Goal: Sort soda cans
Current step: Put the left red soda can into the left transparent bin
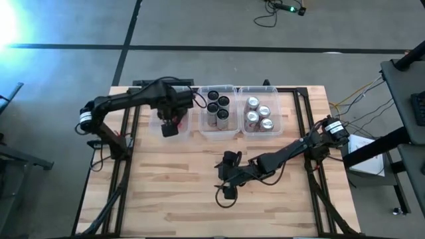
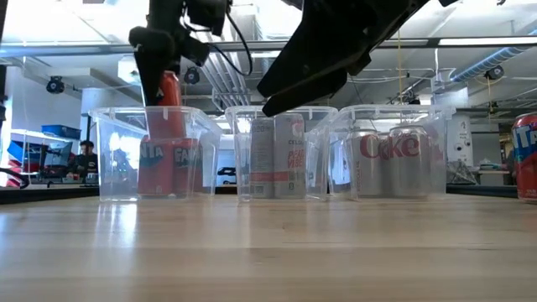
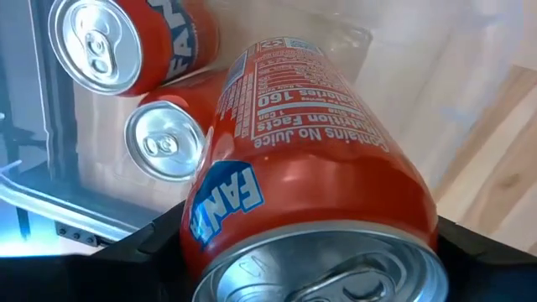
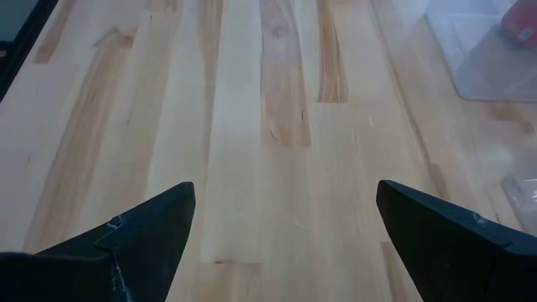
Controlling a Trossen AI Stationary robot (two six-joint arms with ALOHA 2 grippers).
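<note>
**A:** ok so the left gripper (image 1: 170, 123) has its jaws clamped on an orange can (image 3: 310, 168) right above the left bin (image 2: 109, 159), which has two orange cans (image 3: 134, 92) in it, standing upright. The held one looks tilted in the wrist view. My guess: if it lets go like that, it lands on a can top or the rim and tips over instead of standing.

**B:** yeah, or it knocks one of the two over (they sit close together, not much free floor that I can see). Could also bump the bin wall going down and shove the whole bin, it's just light clear plastic.

**A:** right gripper (image 1: 228, 180) is parked low over the bare wood near the middle, fingers spread wide, nothing in them. Well apart from the bins, so no clash I'd worry about.

**B:** the other bins look sorted: black-topped grey cans (image 1: 218, 109) in the middle bin (image 1: 204, 130), silver cans (image 1: 259, 114) in the right bin (image 1: 282, 123). There's a red can (image 2: 526, 155) at the far right edge of the low view, whose spot on the table I can't place.

**A:** table (image 1: 166, 199) is pale wood planks, flat, a bit shiny. Behind it an open workshop, ducts overhead, a person (image 2: 85, 158) sitting way back at monitors.
</note>
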